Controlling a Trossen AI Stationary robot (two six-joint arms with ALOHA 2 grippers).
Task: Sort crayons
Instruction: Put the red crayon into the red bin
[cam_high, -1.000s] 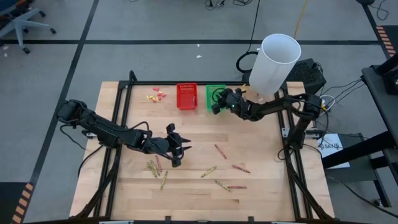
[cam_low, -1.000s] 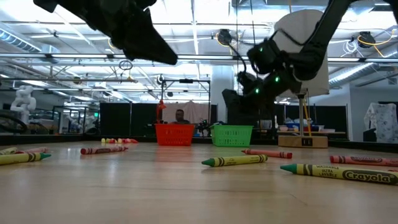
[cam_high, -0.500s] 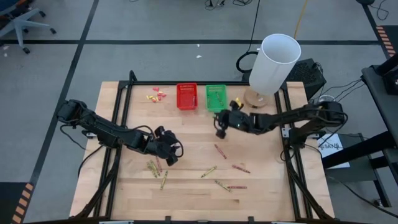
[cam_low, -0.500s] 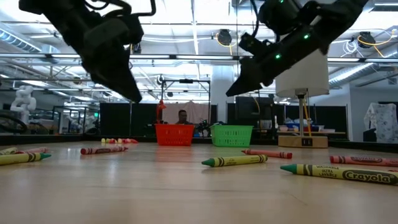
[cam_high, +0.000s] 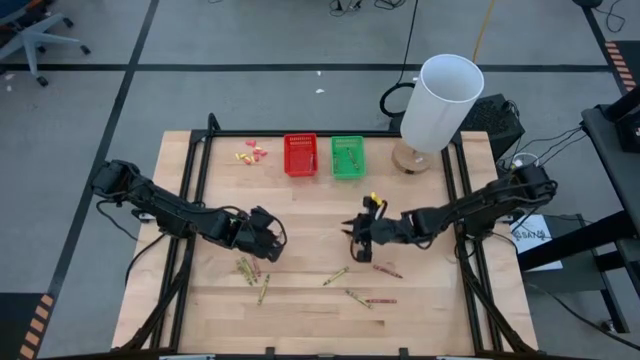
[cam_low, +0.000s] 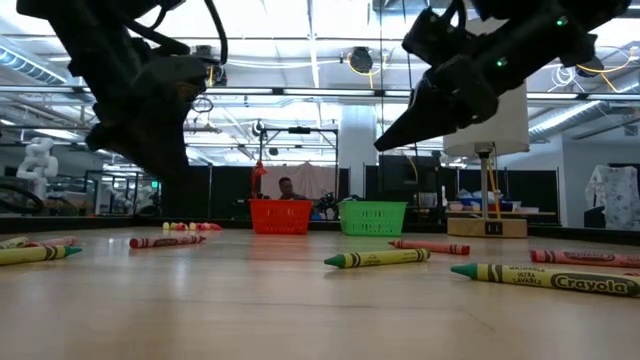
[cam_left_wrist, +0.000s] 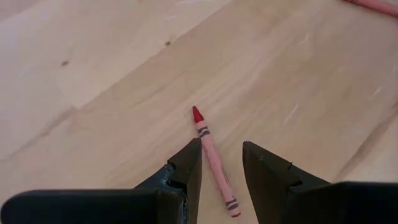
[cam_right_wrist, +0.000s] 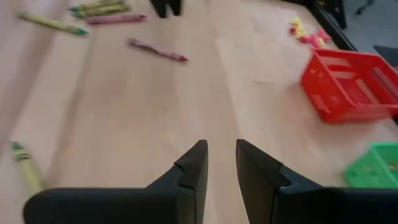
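Reddish-brown and yellow-green crayons lie flat on the wooden table: a cluster (cam_high: 248, 268) at the near left and several more (cam_high: 360, 285) at the near middle. My left gripper (cam_high: 266, 243) is open just above that cluster. In the left wrist view its fingers (cam_left_wrist: 221, 143) stand on either side of one red crayon (cam_left_wrist: 205, 134) lying on the wood. My right gripper (cam_high: 358, 232) hangs open and empty over the table's middle, beside a reddish crayon (cam_high: 353, 243); the right wrist view (cam_right_wrist: 221, 143) shows nothing between its fingers.
A red basket (cam_high: 300, 155) and a green basket (cam_high: 347, 157) stand side by side at the far edge, with yellow and pink scraps (cam_high: 252, 153) to their left. A tall white cylinder (cam_high: 440, 95) stands at the far right. Bare wood lies between the two grippers.
My right gripper has left the green basket, come toward the near edge and moved out over the table's middle. My left gripper has shifted a little toward the left edge and gone down toward the crayon cluster.
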